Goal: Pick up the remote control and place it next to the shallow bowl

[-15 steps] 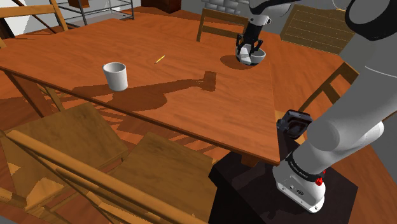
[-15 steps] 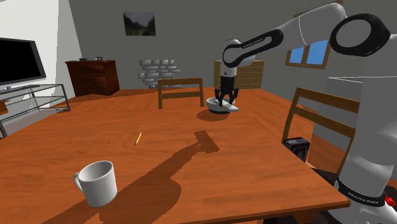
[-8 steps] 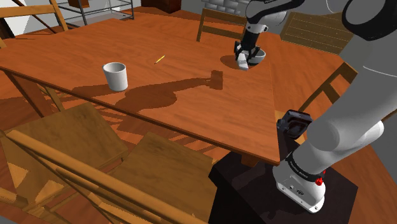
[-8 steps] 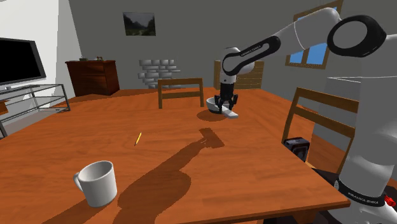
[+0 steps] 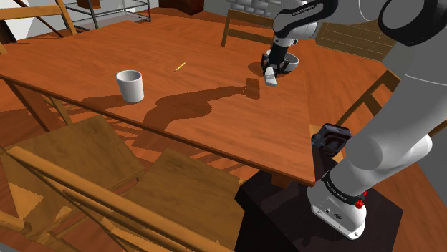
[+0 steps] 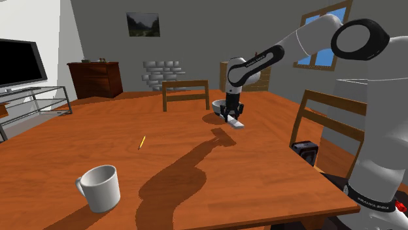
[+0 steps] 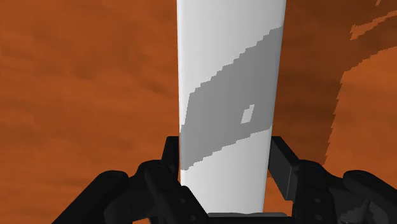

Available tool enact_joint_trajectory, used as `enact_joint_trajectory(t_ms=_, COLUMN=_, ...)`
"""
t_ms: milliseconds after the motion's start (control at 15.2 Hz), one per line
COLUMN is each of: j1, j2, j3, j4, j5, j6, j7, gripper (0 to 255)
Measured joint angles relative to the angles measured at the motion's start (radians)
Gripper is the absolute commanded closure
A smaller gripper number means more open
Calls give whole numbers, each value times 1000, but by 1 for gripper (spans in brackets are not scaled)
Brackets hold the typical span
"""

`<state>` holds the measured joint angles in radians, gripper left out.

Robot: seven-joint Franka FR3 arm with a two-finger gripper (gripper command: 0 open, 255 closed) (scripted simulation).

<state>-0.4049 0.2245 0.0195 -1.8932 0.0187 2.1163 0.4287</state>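
Note:
My black gripper [image 5: 271,70] is shut on a long white remote control [image 5: 271,79], which hangs just above the wooden table [image 5: 215,125]. The shallow white bowl [image 5: 289,63] stands right behind it, toward the table's far edge. In the second exterior view the gripper [image 6: 231,116] holds the remote [image 6: 237,123] low over the table, a little in front of the bowl [image 6: 218,105]. In the wrist view the remote [image 7: 229,76] runs away from the hand, clasped between the two fingers [image 7: 281,164], with bare tabletop beneath it.
A white mug [image 5: 130,85] stands at the shoulder view's left, with a yellow pencil [image 5: 180,66] lying beyond it. Wooden chairs [image 6: 186,93] stand at the table's far and right sides. A small black device [image 5: 331,137] sits beside the table's edge near the stand.
The gripper has carried the remote from over the bowl toward the near side of it and down close to the tabletop. Its shadow on the table shifted with it.

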Motion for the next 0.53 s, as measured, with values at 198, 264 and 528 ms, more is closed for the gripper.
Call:
enact_joint_trajectory(t_ms=198, j1=0, j2=16, j3=0, j4=-25, j5=0, j6=42, j7=0, gripper=255)
enact_joint_trajectory(t_ms=264, j1=0, j2=18, j3=0, j4=-33, j5=0, j6=51, j7=-1, gripper=255)
enact_joint_trajectory(t_ms=528, j1=0, j2=42, j3=0, j4=-50, j5=0, j6=91, j7=-2, gripper=255)
